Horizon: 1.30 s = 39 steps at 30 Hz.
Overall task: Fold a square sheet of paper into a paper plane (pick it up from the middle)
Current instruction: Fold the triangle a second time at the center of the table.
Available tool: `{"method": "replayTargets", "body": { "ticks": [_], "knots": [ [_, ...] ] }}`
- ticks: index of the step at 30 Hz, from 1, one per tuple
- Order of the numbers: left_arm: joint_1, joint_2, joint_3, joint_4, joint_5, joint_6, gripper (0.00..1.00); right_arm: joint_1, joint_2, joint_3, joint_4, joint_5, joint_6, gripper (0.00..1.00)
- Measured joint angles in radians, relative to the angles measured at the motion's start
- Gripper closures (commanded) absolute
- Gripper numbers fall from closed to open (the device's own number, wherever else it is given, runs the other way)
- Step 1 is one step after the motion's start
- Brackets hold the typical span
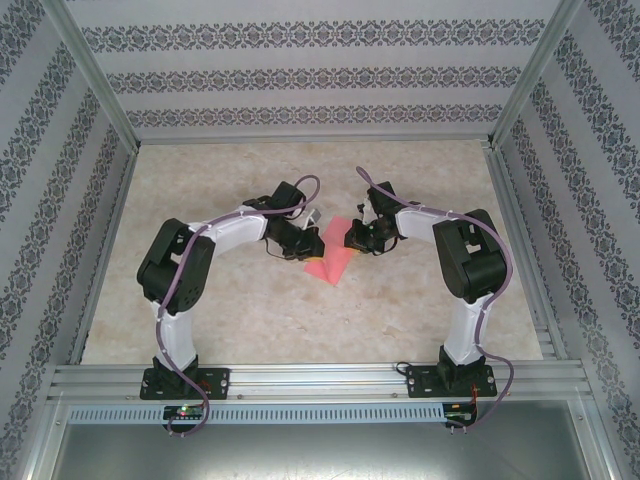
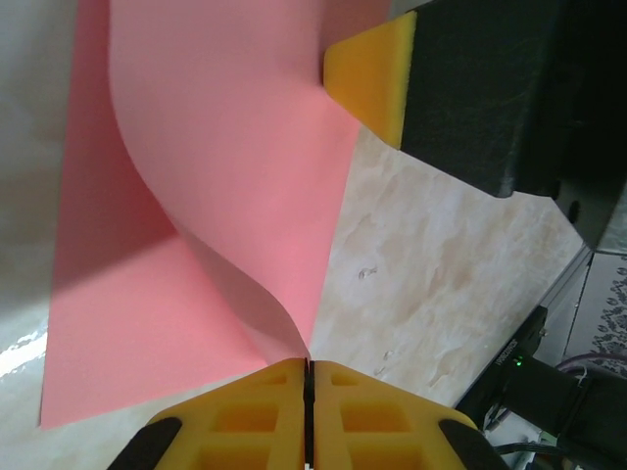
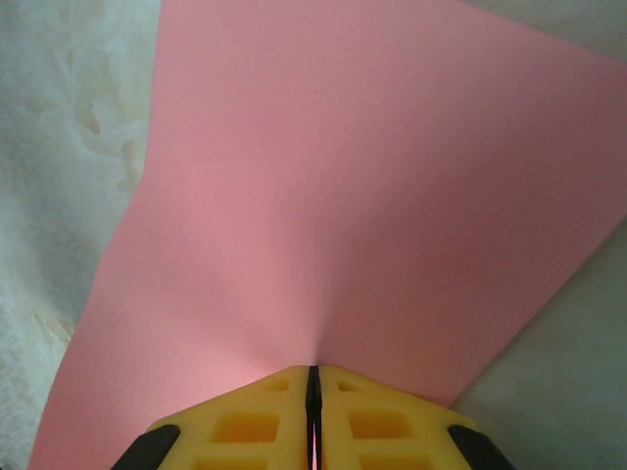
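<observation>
Pinching the paper [image 1: 335, 265] at its edge and inside the sheet, left hand [image 2: 307, 370] and right hand [image 3: 313, 374] hold it bowed. An uneven pull could tear it.

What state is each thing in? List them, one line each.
square sheet of paper: bent in a soft curve, pinched by both grippers, not yet a plane.
left gripper: shut on the sheet's edge.
right gripper: shut on a pinch of paper inside the sheet.
</observation>
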Motion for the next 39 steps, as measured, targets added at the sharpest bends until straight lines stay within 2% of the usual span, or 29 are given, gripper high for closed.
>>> {"method": "replayTargets", "body": {
  "ticks": [20, 39],
  "knots": [
    [-0.034, 0.149, 0.139, -0.022, 0.015, 0.006, 0.9, 0.002, 0.0, -0.004, 0.04, -0.013, 0.001, 0.9],
    [-0.035, 0.219, 0.21, -0.023, 0.014, 0.004, 0.91, 0.001, 0.0, -0.016, 0.072, -0.047, 0.01, 0.9]
  ]
}}
